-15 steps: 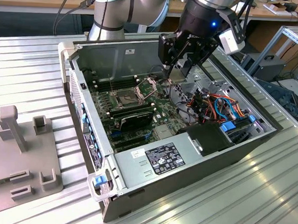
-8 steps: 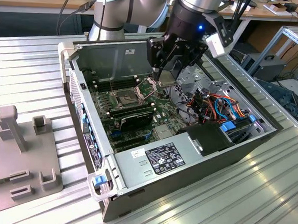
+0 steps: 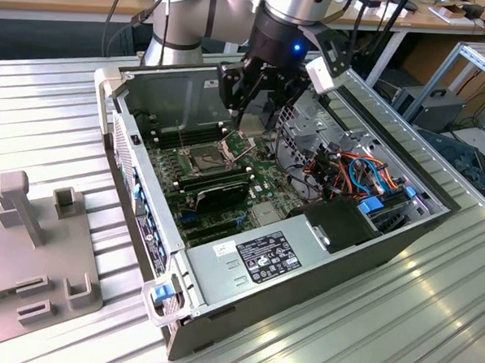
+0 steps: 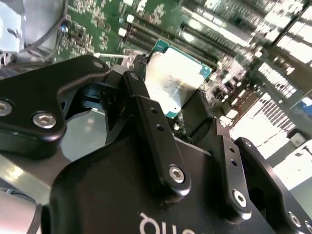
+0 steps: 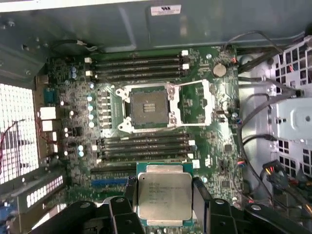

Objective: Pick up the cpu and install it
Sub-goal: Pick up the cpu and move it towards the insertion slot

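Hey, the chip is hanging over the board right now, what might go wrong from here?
1. The tool grips the cpu only by its edges. A slip would probably drop it onto the memory slots below.
2. The socket lies uncovered. If the cpu is set down tilted or off-square, it may damage the contacts.
3. The opened socket frame sits right beside the socket, so the tool might catch on it.
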{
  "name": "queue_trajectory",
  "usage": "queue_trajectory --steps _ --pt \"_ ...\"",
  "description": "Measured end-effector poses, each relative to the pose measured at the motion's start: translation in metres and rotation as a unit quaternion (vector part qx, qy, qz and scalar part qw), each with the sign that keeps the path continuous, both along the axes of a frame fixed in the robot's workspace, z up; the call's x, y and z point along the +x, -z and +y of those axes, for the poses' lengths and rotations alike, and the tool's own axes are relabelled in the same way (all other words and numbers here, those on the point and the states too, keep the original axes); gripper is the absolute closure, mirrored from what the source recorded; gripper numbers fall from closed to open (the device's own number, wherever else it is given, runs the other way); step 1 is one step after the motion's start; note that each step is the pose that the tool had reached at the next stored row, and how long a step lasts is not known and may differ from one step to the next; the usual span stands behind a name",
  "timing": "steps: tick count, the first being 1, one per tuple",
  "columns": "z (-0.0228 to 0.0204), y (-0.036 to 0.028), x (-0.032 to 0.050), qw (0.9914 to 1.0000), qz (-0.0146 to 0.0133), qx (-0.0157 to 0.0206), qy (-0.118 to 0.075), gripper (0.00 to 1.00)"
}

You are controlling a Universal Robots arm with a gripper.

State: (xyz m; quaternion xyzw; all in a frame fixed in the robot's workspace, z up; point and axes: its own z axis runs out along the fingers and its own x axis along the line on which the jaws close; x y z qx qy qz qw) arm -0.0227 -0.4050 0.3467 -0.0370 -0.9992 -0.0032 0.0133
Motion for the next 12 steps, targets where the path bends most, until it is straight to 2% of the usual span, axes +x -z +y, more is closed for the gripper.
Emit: queue_trajectory --steps 2,5,9,12 --pt "0.0135 0.0066 -0.0027 1.0 -0.0001 0.0 0.0 0.45" --pt "0.0247 0.0133 -0.004 1.0 0.0 0.0001 0.0 0.45" --pt "0.0319 0.0215 -0.0042 1.0 0.0 0.0001 0.0 0.45" --pt "0.0342 0.0275 -0.0041 1.0 0.0 0.0 -0.001 0.45"
